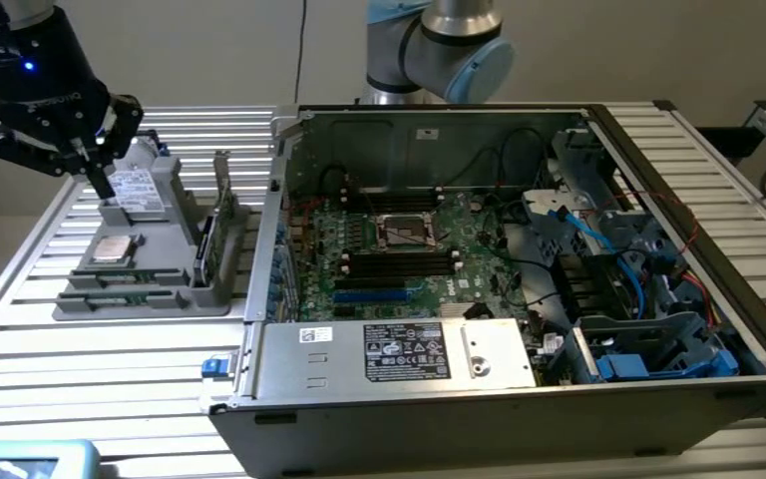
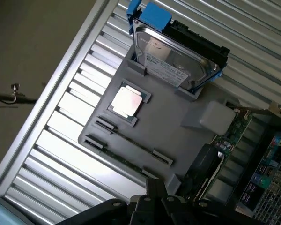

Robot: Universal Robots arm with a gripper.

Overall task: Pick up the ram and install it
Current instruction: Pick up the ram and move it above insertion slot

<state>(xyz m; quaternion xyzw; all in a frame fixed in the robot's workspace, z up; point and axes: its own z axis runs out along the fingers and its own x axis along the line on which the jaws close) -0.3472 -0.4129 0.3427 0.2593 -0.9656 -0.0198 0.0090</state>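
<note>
Tool (image 1: 84,165) hovers over the grey plastic parts tray (image 1: 171,261); fingers pressed together. Thin green ram stick (image 2: 133,143) stands edgewise in a tray slot. Squaring up along its length seems wise.

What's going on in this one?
A robot arm's gripper hangs over a gray tray of computer parts, above the ram sticks. The tray sits beside an open computer case. The ram lies in the tray's slots next to the processor, untouched, so nothing has been picked up or installed yet.
</note>
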